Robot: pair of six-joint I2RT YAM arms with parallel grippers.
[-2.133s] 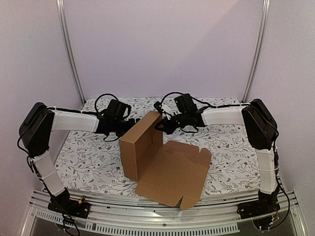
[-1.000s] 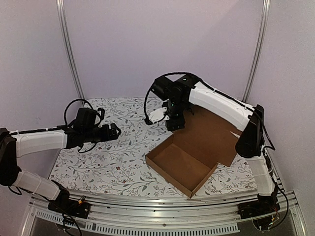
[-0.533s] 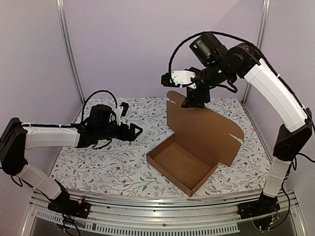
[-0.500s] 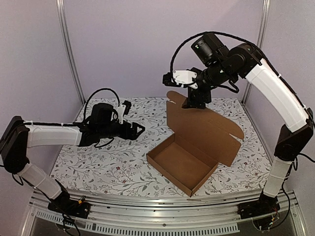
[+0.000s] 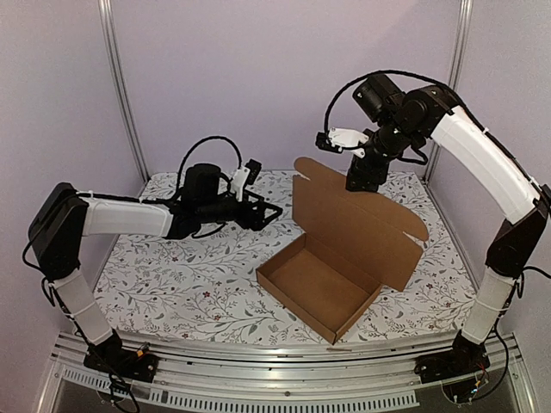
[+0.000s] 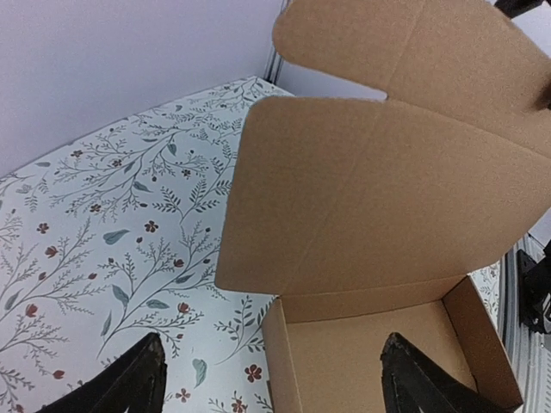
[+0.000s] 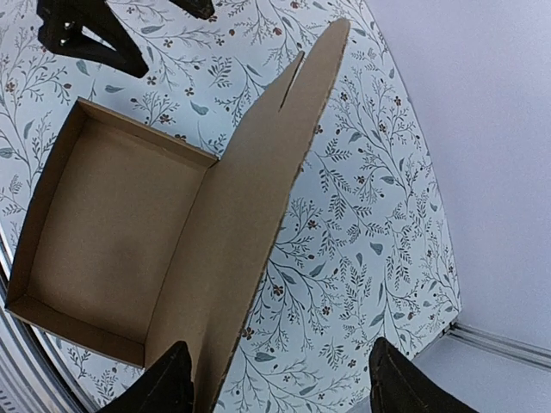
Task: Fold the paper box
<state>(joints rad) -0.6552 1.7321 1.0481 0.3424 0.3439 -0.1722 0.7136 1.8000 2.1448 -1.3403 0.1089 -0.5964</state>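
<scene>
left pincer (image 5: 269,214) gapes just clear of paper box (image 5: 314,288).

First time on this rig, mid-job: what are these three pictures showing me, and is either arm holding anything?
The machine is a left arm and a right arm bolted at the near edge of the table, each ending in a two-finger pincer. The wide picture looks down from above and behind them; the other two come from cameras on the wrists, with dark fingers at the bottom. On its flowered cover sits the paper box, a shallow brown tray with its lid standing up. The left pincer is open, facing the box's side. The right pincer is raised by the lid's top edge, open, not clamping it. Nothing is held.
</scene>
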